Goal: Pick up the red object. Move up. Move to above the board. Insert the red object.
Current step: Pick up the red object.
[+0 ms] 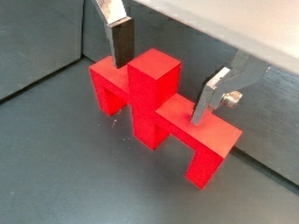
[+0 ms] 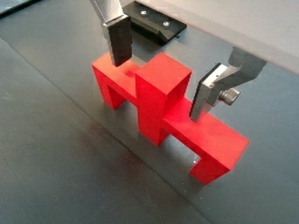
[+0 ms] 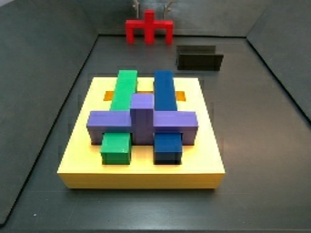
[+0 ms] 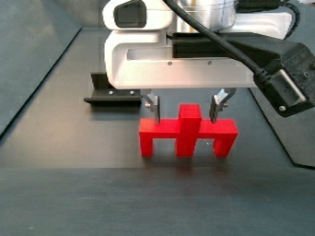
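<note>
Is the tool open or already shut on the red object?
Open. In both wrist views the tool straddles the red object: its fingers stand either side of the central post with gaps visible, not clamping it.

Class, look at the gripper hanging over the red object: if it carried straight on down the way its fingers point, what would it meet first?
Probably the red object itself: the open gripper straddles the central post, and its fingers point at the horizontal bar, though depth is unclear.

red object (image 4: pixel 187 134) upright on floor, yellow board (image 3: pixel 144 167) apart
</note>
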Tool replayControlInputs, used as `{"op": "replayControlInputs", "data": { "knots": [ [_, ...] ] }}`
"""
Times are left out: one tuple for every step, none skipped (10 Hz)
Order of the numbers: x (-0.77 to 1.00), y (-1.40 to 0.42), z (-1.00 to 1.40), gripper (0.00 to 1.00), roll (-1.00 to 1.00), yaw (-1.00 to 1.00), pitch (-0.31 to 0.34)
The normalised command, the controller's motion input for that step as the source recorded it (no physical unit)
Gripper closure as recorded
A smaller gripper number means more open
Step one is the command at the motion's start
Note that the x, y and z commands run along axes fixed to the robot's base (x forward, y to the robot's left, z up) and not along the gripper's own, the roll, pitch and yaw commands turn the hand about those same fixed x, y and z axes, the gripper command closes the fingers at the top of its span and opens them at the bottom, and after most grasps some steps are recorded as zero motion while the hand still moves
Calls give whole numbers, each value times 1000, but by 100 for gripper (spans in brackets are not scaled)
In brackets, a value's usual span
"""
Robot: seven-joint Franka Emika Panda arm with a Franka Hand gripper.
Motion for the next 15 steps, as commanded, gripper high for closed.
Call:
{"op": "replayControlInputs", "data": {
  "knots": [
    [0,0,0,0,0,17,0],
    [0,23,0,0,0,0,0],
    [-23,54,-29,0,0,0,0],
    [0,0,0,0,0,0,0],
    [0,0,0,100,0,0,0],
    [0,0,0,100,0,0,0],
    [0,0,0,100,0,0,0],
    [0,0,0,100,0,0,0],
    [0,0,0,100,0,0,0],
    [0,0,0,100,0,0,0],
    [0,0,0,100,0,0,0],
    [0,0,0,100,0,0,0],
    [0,0,0,100,0,0,0],
    [0,0,0,100,0,0,0],
    [0,0,0,100,0,0,0]
  ]
}}
